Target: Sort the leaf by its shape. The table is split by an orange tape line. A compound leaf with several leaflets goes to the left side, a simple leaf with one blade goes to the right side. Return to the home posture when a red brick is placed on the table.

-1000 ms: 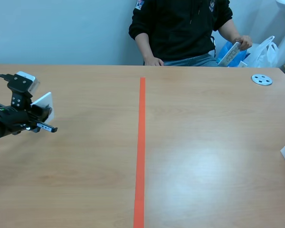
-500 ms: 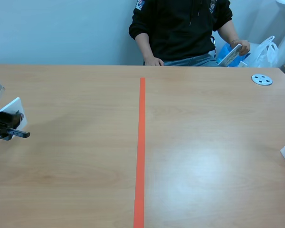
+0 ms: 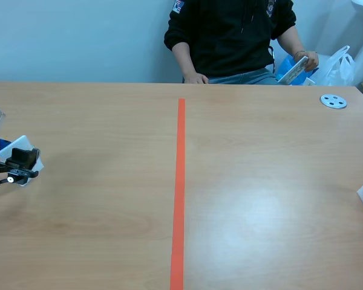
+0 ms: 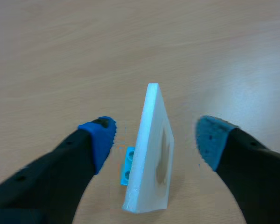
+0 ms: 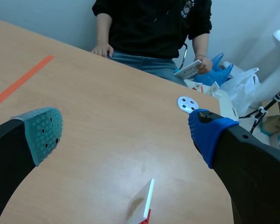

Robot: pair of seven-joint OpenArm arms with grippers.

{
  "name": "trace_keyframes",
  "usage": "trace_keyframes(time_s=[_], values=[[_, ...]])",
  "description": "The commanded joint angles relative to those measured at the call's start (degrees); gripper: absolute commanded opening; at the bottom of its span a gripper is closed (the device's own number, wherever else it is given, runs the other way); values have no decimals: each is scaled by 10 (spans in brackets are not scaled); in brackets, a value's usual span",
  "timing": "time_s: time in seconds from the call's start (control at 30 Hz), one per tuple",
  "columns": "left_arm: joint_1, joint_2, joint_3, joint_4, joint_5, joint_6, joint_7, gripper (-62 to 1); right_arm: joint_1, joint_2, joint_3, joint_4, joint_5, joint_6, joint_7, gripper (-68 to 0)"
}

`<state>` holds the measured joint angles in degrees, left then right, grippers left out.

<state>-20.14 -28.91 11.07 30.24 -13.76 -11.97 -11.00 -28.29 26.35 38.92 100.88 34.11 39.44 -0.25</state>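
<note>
The left end effector (image 4: 155, 135) is hanging low over the surface (image 4: 60, 46), at its far left side and well apart from the orange tape line (image 3: 180, 193). Its two fingers are standing apart, and the blue pads (image 4: 101, 137) are pressing on nothing. Between them a white card (image 4: 151, 149) is standing upright on its edge, with a gap on each side. A brownish leaf picture is showing on one face of this card, but I cannot tell the shape of the leaf, because the face is turning away from the camera. A small light blue block (image 4: 127, 170) is sitting at the foot of the card, touching it.

The right end effector (image 5: 126, 135) is hovering over the right part of the surface with its fingers wide apart and nothing between them. Below it, a second card (image 5: 142, 205) is standing on a red foot (image 5: 147, 218). A white round disc (image 5: 187, 103) is lying farther ahead, near the far edge.

A person (image 3: 230, 36) is sitting across the surface and is holding a flat card in one hand (image 5: 203, 63).
</note>
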Motion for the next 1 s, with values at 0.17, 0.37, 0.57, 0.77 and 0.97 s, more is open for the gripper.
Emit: trace_keyframes(time_s=[0.17, 0.37, 0.57, 0.77, 0.97], values=[[-8, -6, -3, 5, -4, 3, -16, 13, 7, 6, 4, 4, 10, -4, 8, -124], [1, -13, -5, 40, -4, 3, -14, 14, 7, 6, 4, 4, 10, -4, 6, -124], [75, -41, -50, 199, -4, 3, 48, 14, 7, 6, 4, 4, 10, -4, 6, -124], [211, -45, -107, 372, -7, 3, 50, 14, 7, 7, 4, 4, 10, -4, 6, -124], [361, -23, -161, 563, -7, 3, 51, 14, 7, 8, 4, 4, 10, -4, 6, -124]])
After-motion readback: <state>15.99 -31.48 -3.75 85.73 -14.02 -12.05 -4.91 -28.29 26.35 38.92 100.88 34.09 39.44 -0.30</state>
